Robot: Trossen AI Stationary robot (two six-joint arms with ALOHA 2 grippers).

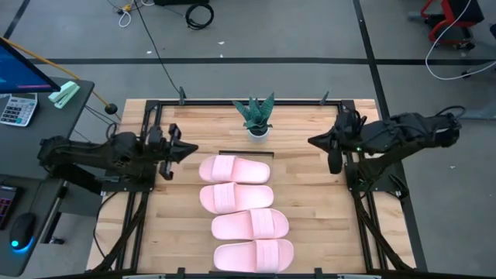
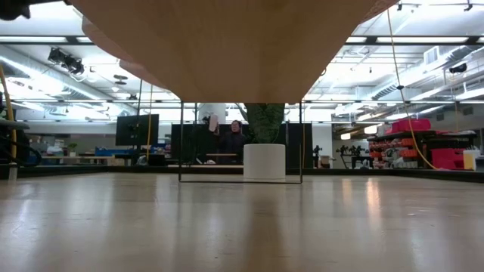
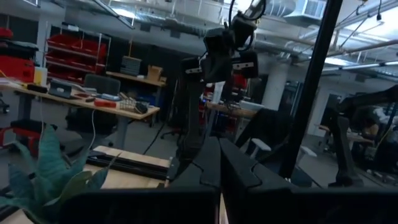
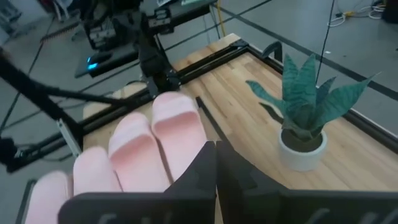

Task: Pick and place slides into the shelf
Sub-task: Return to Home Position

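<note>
Four pale pink slides lie sole-down on the raised wooden shelf in a column down its middle: the farthest (image 1: pixel 235 169), then (image 1: pixel 236 196), (image 1: pixel 249 225), and the nearest (image 1: pixel 253 255). The right wrist view shows them too (image 4: pixel 177 124). My left gripper (image 1: pixel 191 147) (image 3: pixel 219 163) hovers shut, left of the farthest slide. My right gripper (image 1: pixel 311 141) (image 4: pixel 216 163) hovers shut, to the column's right. I can barely make out the shelf in the high view. A pale wooden slab (image 2: pixel 227 45) spans the top of the low view, and it is the shelf.
A potted plant (image 1: pixel 256 118) (image 4: pixel 303 118) in a white pot stands near the table's far edge, between the two grippers. Black frame rails (image 1: pixel 147 132) run along the table's sides. A desk with a calculator (image 1: pixel 17 108) stands left of the table.
</note>
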